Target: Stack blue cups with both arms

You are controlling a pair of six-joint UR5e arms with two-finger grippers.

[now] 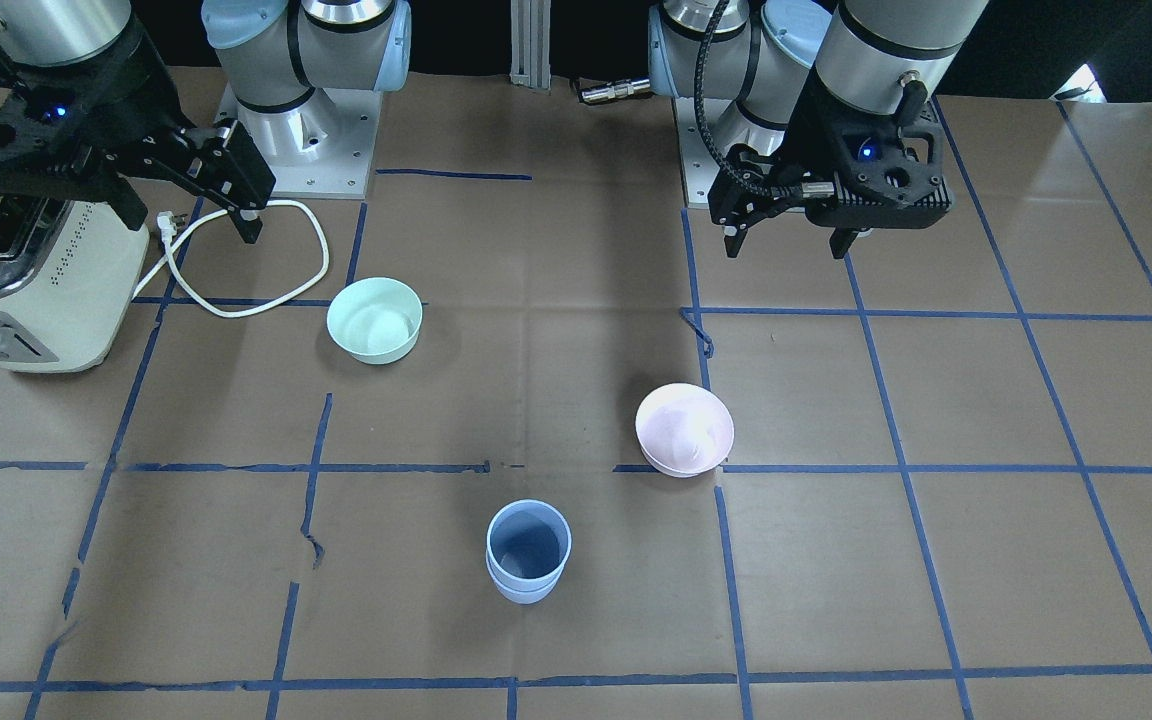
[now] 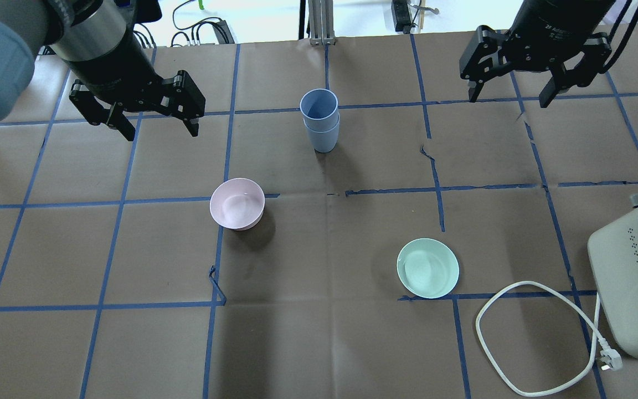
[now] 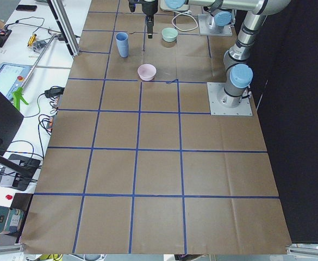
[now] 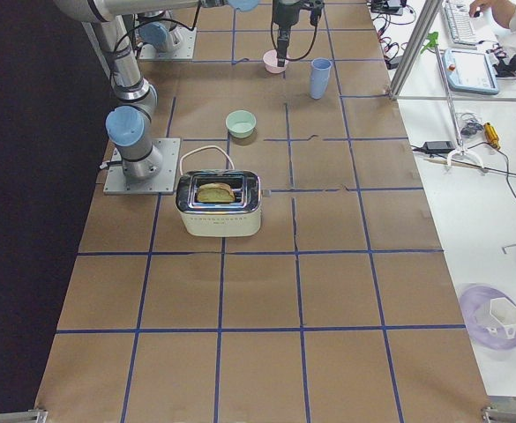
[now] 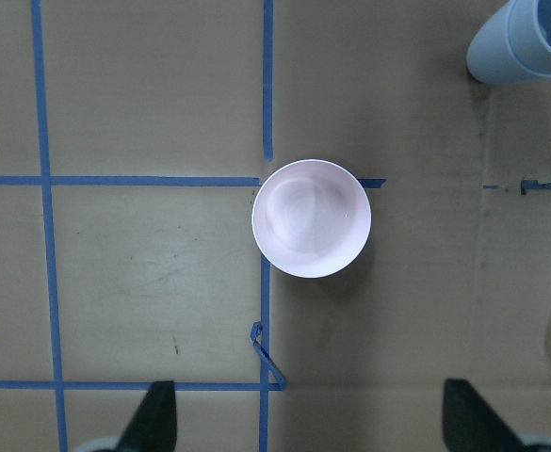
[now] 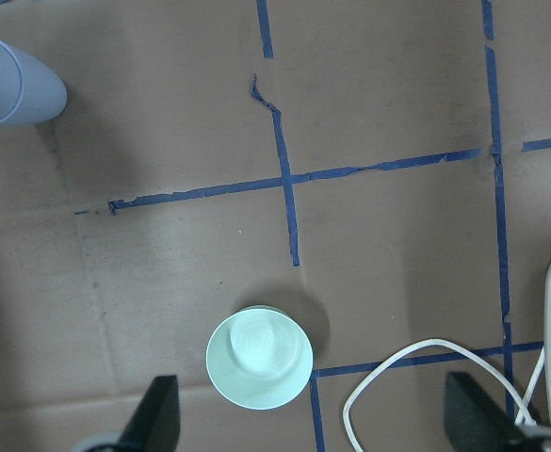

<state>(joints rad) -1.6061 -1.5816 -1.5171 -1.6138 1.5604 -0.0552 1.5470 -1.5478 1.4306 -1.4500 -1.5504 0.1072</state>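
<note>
Two pale blue cups (image 2: 319,119) stand nested in one stack at the far middle of the table, the upper cup's rim a little above the lower one's. The stack also shows in the front view (image 1: 528,550), at the top right of the left wrist view (image 5: 525,42) and at the top left of the right wrist view (image 6: 11,80). My left gripper (image 2: 162,133) is open and empty, raised above the table to the left of the stack. My right gripper (image 2: 507,101) is open and empty, raised to the right of it. Both are well apart from the cups.
A pale pink bowl (image 2: 237,203) sits left of centre, below my left gripper. A mint-green bowl (image 2: 427,267) sits on the right. A cream toaster (image 2: 637,293) with a white cord (image 2: 477,327) stands at the near right. Blue tape lines grid the brown paper.
</note>
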